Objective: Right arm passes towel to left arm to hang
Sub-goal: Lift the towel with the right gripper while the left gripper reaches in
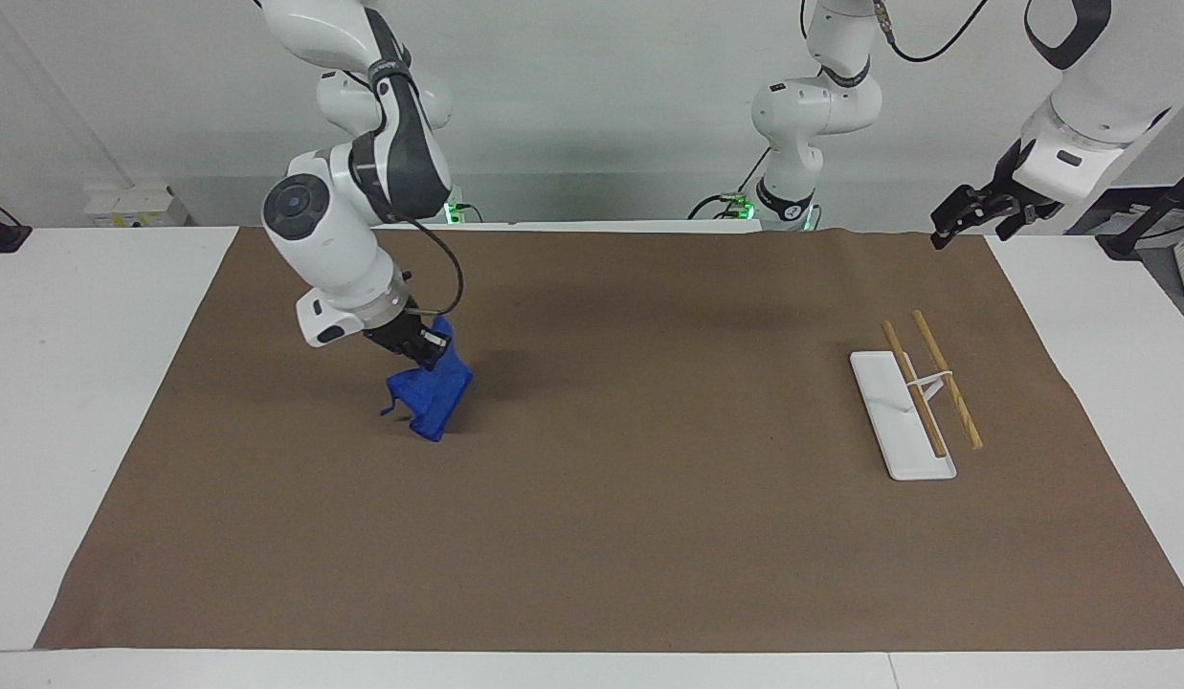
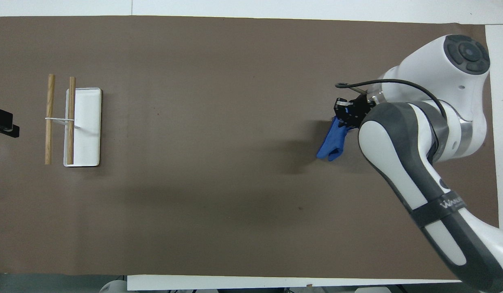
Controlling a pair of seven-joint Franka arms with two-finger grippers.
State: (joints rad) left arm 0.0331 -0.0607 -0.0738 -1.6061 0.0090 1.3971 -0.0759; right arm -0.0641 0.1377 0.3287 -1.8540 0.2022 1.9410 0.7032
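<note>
Brown paper (image 1: 649, 536) covers most of a white table (image 1: 65, 402) set against a pale wall, and it is the biggest thing in either view.

Next in size is the right arm (image 1: 347, 230), which enters the overhead view from the bottom corner at about five o'clock and bends toward the paper's middle band. The left arm (image 1: 1089, 105) waits raised at the other end, up around one o'clock in the facing view.

On the paper near the left arm's end sits a white rectangular rack base (image 1: 888, 421) carrying two wooden rails (image 1: 946, 378) (joined by a thin white crosspiece), at roughly three o'clock in the facing view and nine o'clock overhead.

The blue towel (image 1: 432, 392) is bunched and hanging from the right gripper (image 1: 417, 346), over the paper toward the right arm's end, at about nine o'clock from the facing view's centre; its lowest fold looks to be at or just above the paper, I cannot tell which. A short loop (image 1: 389, 410) dangles at one corner.

The right gripper's fingers are clamped on the towel's upper edge. The left gripper (image 1: 974, 212) hangs near the middle of the paper's short edge at the left arm's end, fingers spread apart, holding nothing.
</note>
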